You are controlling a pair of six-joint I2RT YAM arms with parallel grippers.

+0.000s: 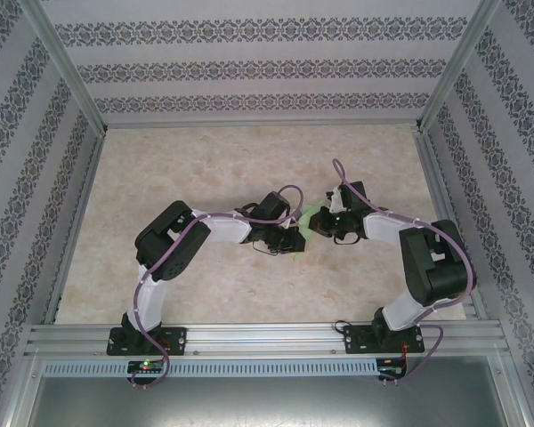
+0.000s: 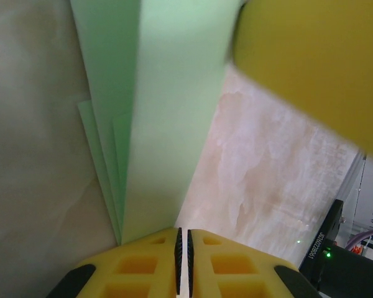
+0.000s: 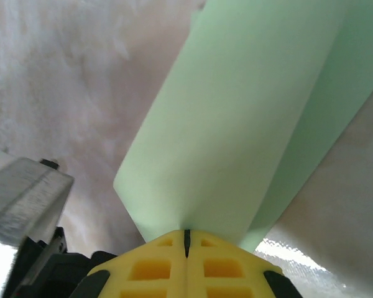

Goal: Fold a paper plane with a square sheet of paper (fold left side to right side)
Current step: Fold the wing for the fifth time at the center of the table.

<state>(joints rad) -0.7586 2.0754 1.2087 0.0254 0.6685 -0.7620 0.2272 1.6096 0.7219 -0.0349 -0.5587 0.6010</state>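
The sheet of paper (image 1: pixel 308 213) is light green and folded lengthwise into a narrow strip. In the top view it sits just right of centre, over the marbled table (image 1: pixel 205 169), in the small gap where the two arms meet.

In the right wrist view the sheet of paper (image 3: pixel 236 124) fans from the bottom centre to the upper right. A crease slants down from the upper right, ending to the right of the seam of the yellow fingers. The right gripper (image 3: pixel 186 239) is clamped on the paper, with no gap showing between the pads.

In the left wrist view the strip (image 2: pixel 168 124) rises from the bottom centre to the top edge, with thinner layers showing along its left side. Its lower end meets the tips of the left gripper (image 2: pixel 183 239) just left of the seam. Those fingers stand together with only a thin slit between them — whether the paper is pinched in it I cannot tell. A blurred yellow shape (image 2: pixel 311 62) covers the upper right corner, over the strip's top end.

Seen from above, the left gripper (image 1: pixel 291 240) lies just below and left of the paper and the right gripper (image 1: pixel 319 222) just right of it — both near the frame's centre. Patterned walls (image 1: pixel 249 67) close in the table.
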